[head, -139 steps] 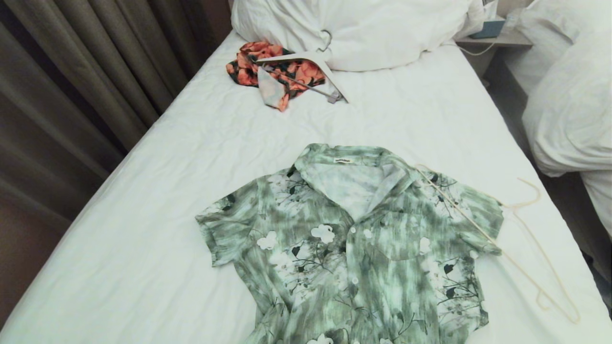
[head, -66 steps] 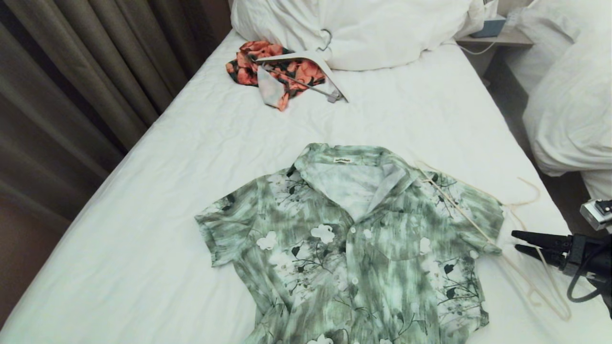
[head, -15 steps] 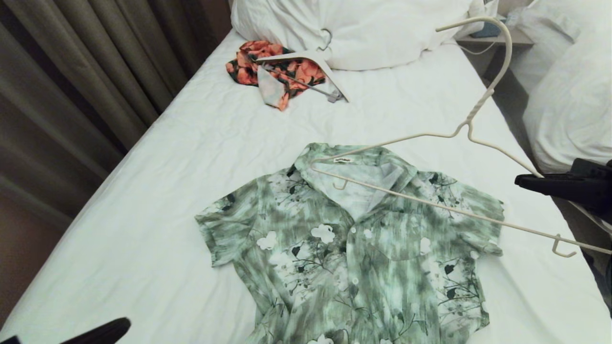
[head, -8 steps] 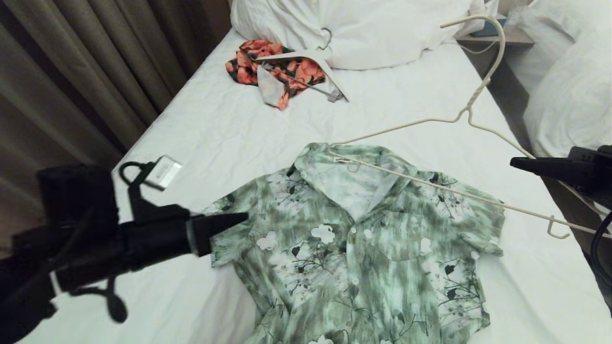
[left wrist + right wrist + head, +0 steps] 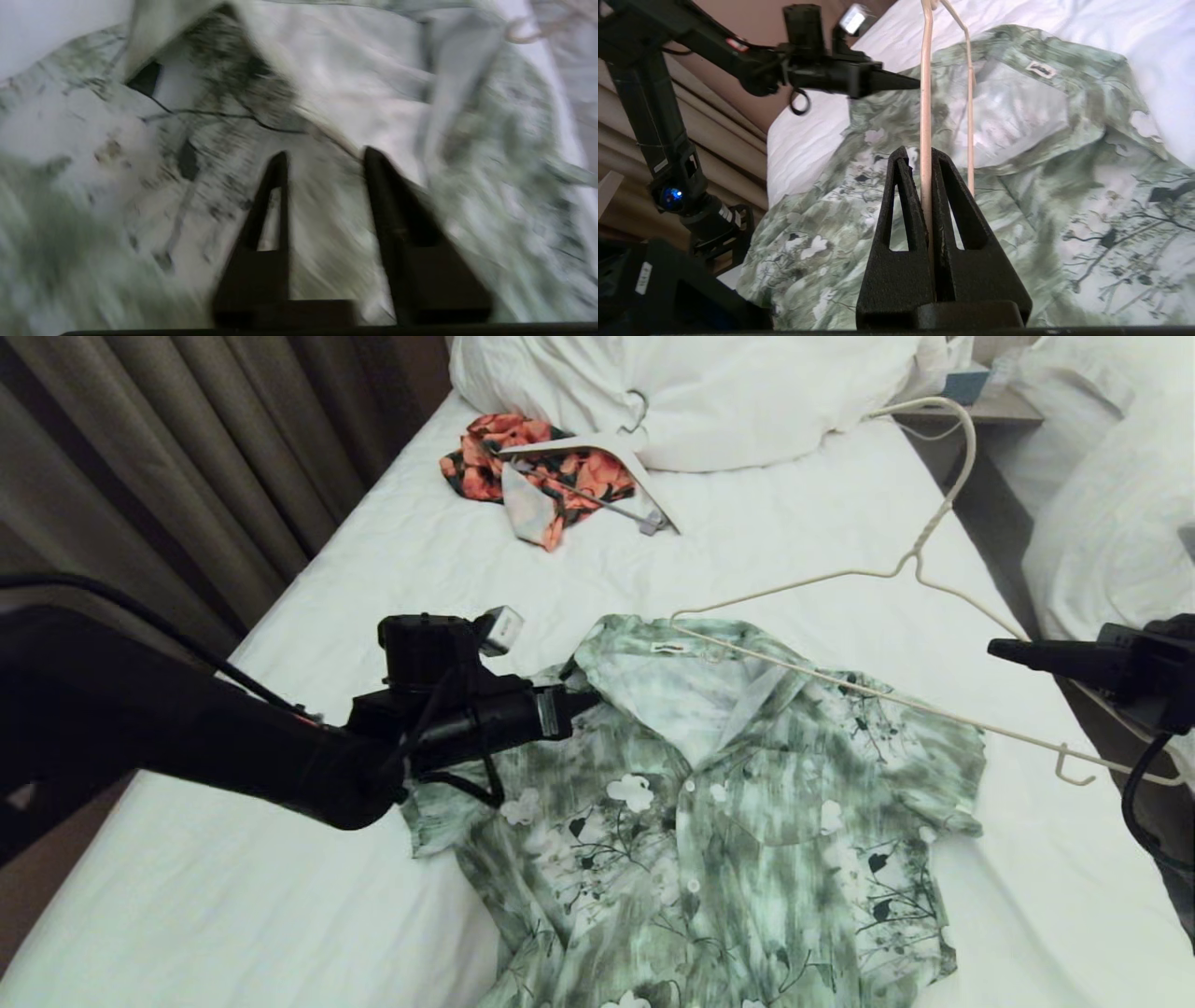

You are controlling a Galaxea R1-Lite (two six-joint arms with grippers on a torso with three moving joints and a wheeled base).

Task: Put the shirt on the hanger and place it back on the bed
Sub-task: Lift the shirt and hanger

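Observation:
The green-and-white floral shirt (image 5: 709,821) lies flat, front up, on the bed's white sheet (image 5: 794,551). My right gripper (image 5: 994,649) is at the bed's right side, shut on one arm of the thin cream hanger (image 5: 934,709). It holds the hanger above the shirt, far end over the collar, hook toward the pillow. The right wrist view shows the hanger wire (image 5: 926,93) pinched in that gripper (image 5: 920,154). My left gripper (image 5: 583,700) reaches in from the left to the collar's left side. It stands open (image 5: 324,156) just over the shirt fabric (image 5: 140,186), holding nothing.
An orange-and-black floral garment (image 5: 523,467) with a thick white hanger (image 5: 644,495) lies near the pillow and duvet (image 5: 709,392). Curtains (image 5: 140,476) hang along the left. A nightstand (image 5: 971,406) and a second bed (image 5: 1102,523) stand at the right.
My right gripper picked the hanger off the bed and raised it; its far end has since dropped toward the collar. My left arm swept in from the lower left and its fingers opened.

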